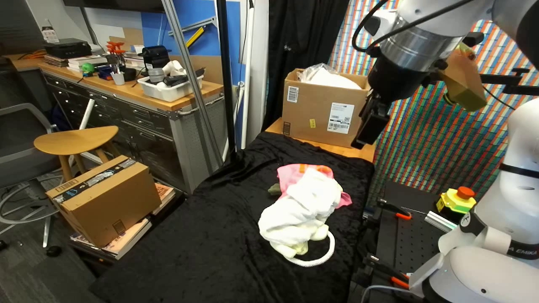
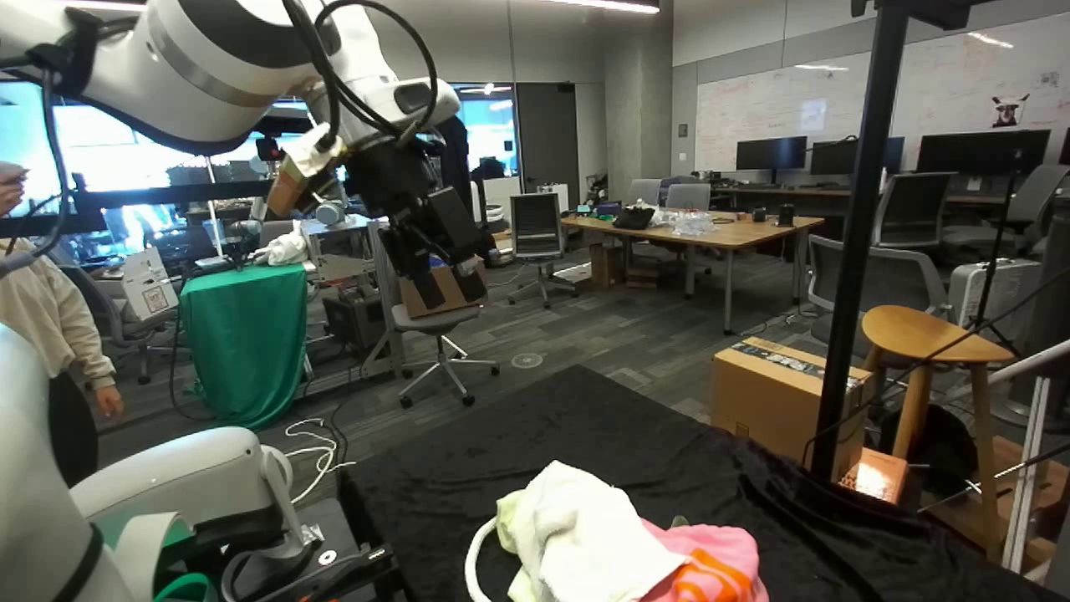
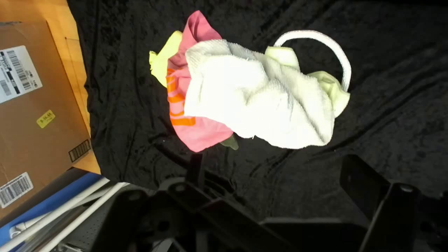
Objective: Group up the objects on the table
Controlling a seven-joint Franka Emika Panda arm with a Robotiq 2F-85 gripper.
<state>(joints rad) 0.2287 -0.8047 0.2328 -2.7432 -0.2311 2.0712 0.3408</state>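
One heap of cloths [image 1: 303, 210], lying on the black cloth [image 1: 202, 244] spread over the table [image 3: 61, 21], toward the side nearer the robot's base [image 1: 484, 273]; within it, one white cloth [image 3: 245, 91], crumpled, uppermost; one pink cloth [image 3: 206, 131] with orange markings, partly beneath one end of the white; one yellow piece [image 3: 166, 59], jutting past the pink; one dark green scrap [image 3: 231, 142], mostly hidden from me, just beside the pink's edge; pale green folds [image 3: 334, 92] at the white's opposite end; one white cord [image 3: 303, 34], curving out in a loop from there; one black gripper [image 3: 280, 175], raised above the table and well apart from the heap, its fingers [image 3: 360, 182], as I see them in the wrist view, standing wide apart; one open cardboard box [image 1: 322, 111], labelled, just past the black cloth's edge, clear plastic [image 1: 320, 68] showing at its top; one taped carton [image 1: 109, 202] beside the table; one wooden stool [image 1: 76, 141] near the carton; one yellow button housing [image 1: 457, 200] with a red top, near the base; one person [image 2: 50, 309], pale top, at the edge of an exterior view.
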